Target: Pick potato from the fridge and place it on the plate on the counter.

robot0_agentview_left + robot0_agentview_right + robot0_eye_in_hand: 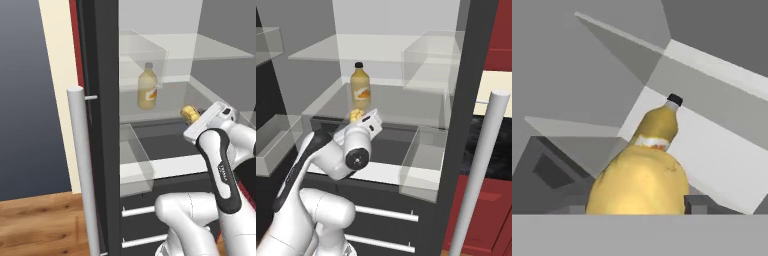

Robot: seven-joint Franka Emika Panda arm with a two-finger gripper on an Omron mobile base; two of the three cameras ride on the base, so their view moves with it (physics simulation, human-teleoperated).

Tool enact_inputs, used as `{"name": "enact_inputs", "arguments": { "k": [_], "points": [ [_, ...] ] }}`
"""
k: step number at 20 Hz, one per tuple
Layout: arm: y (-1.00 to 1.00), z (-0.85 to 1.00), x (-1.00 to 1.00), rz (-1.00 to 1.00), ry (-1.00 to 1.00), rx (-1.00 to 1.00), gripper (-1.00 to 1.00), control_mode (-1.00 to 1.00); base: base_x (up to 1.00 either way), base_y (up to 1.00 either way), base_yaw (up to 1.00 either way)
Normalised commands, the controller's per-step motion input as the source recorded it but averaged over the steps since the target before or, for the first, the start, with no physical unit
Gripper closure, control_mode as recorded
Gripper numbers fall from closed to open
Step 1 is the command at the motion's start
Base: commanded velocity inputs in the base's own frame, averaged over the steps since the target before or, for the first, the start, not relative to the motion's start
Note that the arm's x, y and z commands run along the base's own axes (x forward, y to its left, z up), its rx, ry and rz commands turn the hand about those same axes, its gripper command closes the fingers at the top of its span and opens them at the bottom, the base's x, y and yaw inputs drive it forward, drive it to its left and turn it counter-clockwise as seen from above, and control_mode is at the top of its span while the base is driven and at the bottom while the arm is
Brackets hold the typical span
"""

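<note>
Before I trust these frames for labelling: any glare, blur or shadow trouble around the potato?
Left base view: flat, even lighting, no glare; the potato is sharp at the end effector. Right base view: the potato is small, beneath the bottle. Hand view: the potato looms large and soft-edged, covering the bottle's base.

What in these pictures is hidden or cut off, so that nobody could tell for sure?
- Gripper fingertips: hand view, partly hidden behind the lumpy yellow-tan potato, but visible on either side of it.
- Tall yellow bottle label: hand view, mostly covered by the potato.
- Potato: left base view, partly hidden by the white hand.
</note>
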Motion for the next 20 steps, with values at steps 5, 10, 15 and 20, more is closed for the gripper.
{"name": "enact_inputs", "arguments": {
  "k": [5,10,15,20],
  "points": [
    [0.04,0.00,-0.20,0.00,0.07,-0.29,1.00,-1.00,0.00,0.00,0.00],
    [0.05,0.00,-0.32,0.00,0.00,-0.26,1.00,-1.00,0.00,0.00,0.00],
    [0.00,-0.04,-0.92,0.00,-0.21,-0.05,1.00,-1.00,0.00,0.00,0.00],
    [0.26,-0.01,-0.69,0.02,-0.11,-0.08,1.00,-1.00,0.00,0.00,0.00]
  ]
}}
